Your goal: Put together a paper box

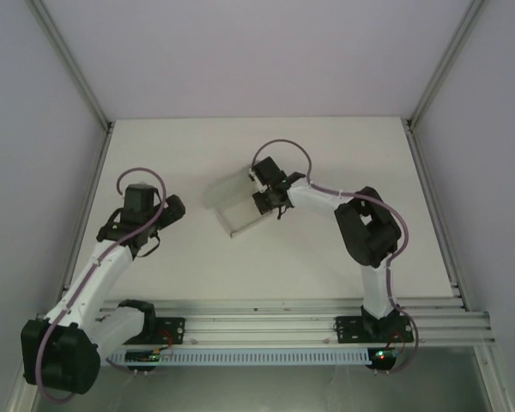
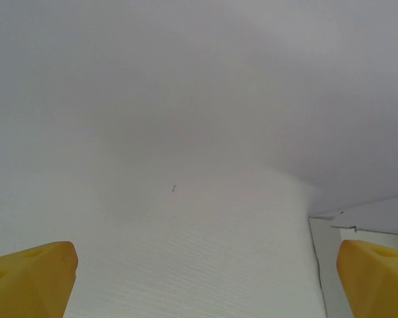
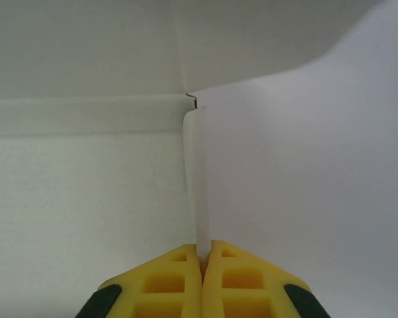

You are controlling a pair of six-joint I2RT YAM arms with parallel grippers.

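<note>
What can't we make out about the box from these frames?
1. Top external: paper box, white on white table, fold lines too faint; right gripper covers its right edge.
2. Right wrist: box outline cut off by the frame edges.
3. Left wrist: surfaces blurred; left gripper fingers cropped at the bottom.

The top camera looks down from above and behind the arm bases [image 1: 154, 330] at the frame's bottom and takes in the whole bench [image 1: 197, 275] from afar. Each wrist camera peers forward between its own yellow fingers [image 2: 33, 278]. The left hand [image 2: 205, 255] is well above bare bench. The right hand [image 3: 202, 248] is very close to the paper box [image 3: 86, 185], which lies mid-frame in the top view.
</note>
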